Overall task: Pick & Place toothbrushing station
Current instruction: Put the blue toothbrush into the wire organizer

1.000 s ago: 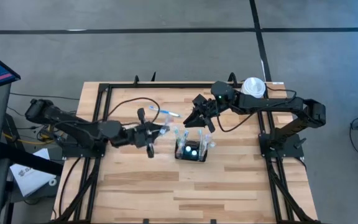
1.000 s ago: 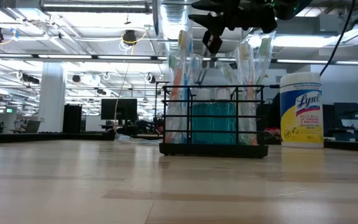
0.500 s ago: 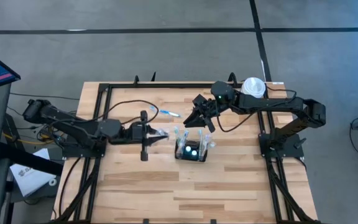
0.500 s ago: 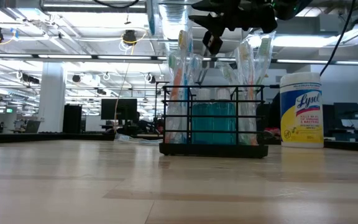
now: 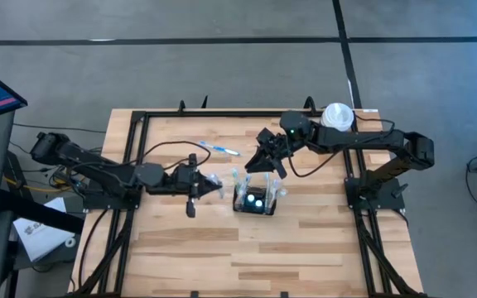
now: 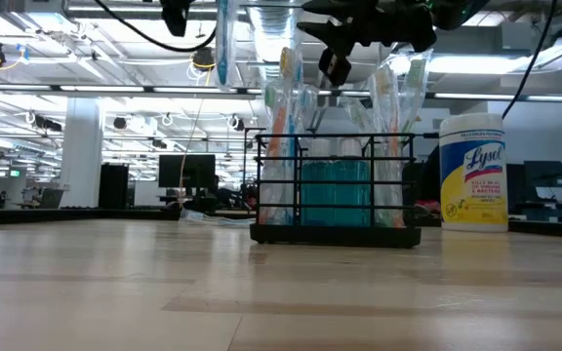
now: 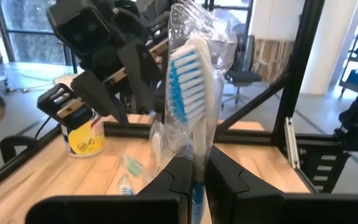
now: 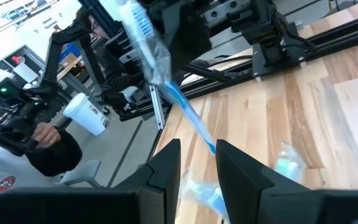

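The left gripper (image 5: 211, 184) is clenched on a wrapped blue toothbrush (image 7: 191, 93), just left of the toothbrushing station (image 5: 255, 199) at the table's (image 5: 305, 248) middle. The right gripper (image 5: 265, 159) hovers behind it; it grips nothing.

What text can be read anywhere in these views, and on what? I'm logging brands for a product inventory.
"Lysol": on the white-and-yellow canister, low view.
Smaller print beneath it: too small to read.
Canister label in the left wrist view: too blurred to read.
Nothing else legible.
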Robot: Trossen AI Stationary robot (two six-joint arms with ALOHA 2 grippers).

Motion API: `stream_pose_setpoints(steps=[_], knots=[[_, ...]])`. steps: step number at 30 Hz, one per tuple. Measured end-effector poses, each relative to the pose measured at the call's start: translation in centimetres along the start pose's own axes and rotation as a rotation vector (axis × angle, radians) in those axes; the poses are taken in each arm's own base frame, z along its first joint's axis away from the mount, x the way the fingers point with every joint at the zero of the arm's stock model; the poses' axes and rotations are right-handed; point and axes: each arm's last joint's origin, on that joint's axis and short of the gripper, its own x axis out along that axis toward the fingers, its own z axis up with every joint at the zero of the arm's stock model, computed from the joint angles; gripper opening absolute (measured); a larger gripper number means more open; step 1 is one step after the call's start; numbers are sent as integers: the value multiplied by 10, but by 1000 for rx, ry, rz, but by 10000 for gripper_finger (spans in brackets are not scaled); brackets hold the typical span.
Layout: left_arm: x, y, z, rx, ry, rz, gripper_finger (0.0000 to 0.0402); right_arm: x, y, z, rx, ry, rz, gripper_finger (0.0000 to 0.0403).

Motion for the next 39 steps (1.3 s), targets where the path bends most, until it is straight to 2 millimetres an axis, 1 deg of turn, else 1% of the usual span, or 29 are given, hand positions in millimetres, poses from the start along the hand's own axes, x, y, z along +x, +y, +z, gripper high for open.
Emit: stream_pose_setpoints(steps=[7, 10, 12, 17, 22, 31, 35, 39], knots=[[-8, 4, -23, -38, -110, -7, 12, 6, 8, -3, -7, 17, 26, 93], [-8, 5, -31, -52, -151, -10, 12, 6, 8, -4, -8, 18, 27, 93], [-7, 5, -38, -56, -164, -11, 12, 7, 9, -4, -8, 19, 28, 93], [5, 3, -53, -57, -169, -3, 12, 7, 9, -4, -9, 20, 29, 93], [12, 2, -62, -55, -189, 5, 12, 7, 9, -4, -8, 20, 29, 93], [17, 7, -67, -55, -177, 34, 12, 10, 12, -5, -15, 26, 38, 93], [22, 7, -74, -74, -159, 37, 12, 9, 12, -5, -19, 19, 39, 93], [28, 8, -77, -76, -169, 43, 12, 9, 12, -4, -20, 19, 39, 93]])
